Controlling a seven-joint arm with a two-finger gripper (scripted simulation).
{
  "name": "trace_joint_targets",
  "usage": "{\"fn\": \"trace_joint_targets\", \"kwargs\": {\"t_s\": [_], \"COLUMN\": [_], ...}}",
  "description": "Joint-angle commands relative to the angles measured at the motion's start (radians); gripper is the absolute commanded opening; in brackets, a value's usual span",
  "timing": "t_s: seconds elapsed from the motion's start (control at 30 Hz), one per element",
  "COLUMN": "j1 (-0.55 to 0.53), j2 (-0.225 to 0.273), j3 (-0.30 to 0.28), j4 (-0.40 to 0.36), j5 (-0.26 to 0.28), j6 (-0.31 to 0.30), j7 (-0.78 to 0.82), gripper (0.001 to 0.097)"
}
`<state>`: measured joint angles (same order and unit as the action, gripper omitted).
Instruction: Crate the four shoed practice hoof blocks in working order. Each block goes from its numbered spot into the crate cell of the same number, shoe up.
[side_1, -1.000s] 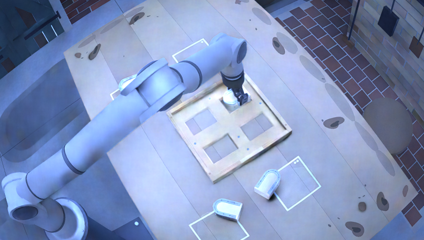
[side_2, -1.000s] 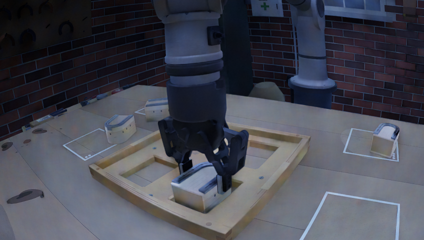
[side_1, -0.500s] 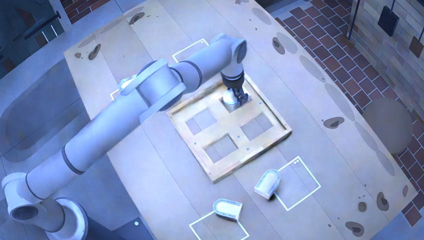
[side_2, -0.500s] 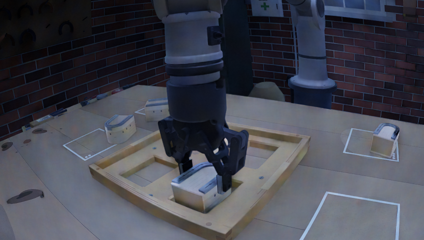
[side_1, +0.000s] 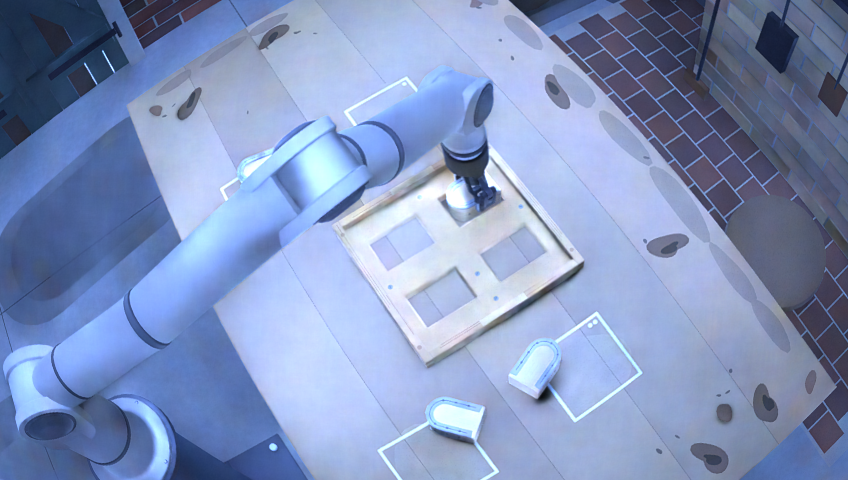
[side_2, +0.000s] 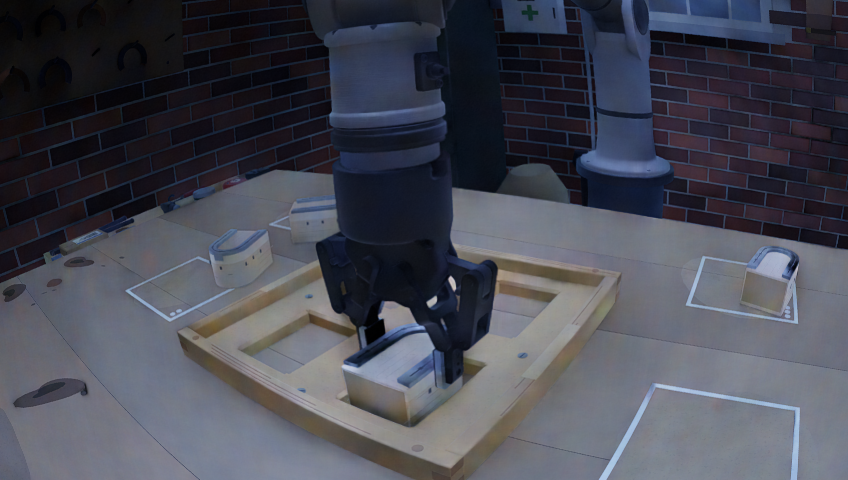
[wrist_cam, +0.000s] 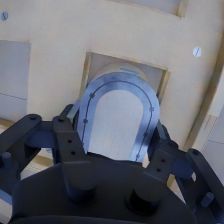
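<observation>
A square wooden crate (side_1: 458, 262) with four cells lies mid-table. In its cell nearest the far table edge sits a hoof block (side_2: 401, 372) (wrist_cam: 117, 121) with its dark shoe up, and I hold it by its two sides in my gripper (side_2: 410, 351) (side_1: 473, 199). The other three cells are empty. Three more blocks stand on the table: one (side_1: 535, 367) at the edge of the two-dot square, one (side_1: 455, 418) at the corner of another square, and one (side_1: 253, 166) mostly hidden behind my arm.
The crate's raised rim (side_2: 333, 416) surrounds the cells. An empty white outlined square (side_1: 381, 98) lies beyond the crate. The robot base (side_1: 128, 440) stands at the table's near corner, and the arm crosses over the table's left half.
</observation>
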<state>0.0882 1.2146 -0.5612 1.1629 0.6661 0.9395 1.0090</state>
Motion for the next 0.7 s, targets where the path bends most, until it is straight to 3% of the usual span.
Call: {"fn": "trace_joint_targets", "kwargs": {"t_s": [0.0, 0.27, 0.67], "j1": [0.0, 0.0, 0.0], "j2": [-0.001, -0.001, -0.001], "j3": [-0.001, -0.001, -0.001], "j4": [-0.001, -0.001, -0.001], "j5": [0.0, 0.0, 0.0], "j6": [0.0, 0.0, 0.0], "j7": [0.0, 0.0, 0.0], "gripper": [0.0675, 0.083, 0.083]}}
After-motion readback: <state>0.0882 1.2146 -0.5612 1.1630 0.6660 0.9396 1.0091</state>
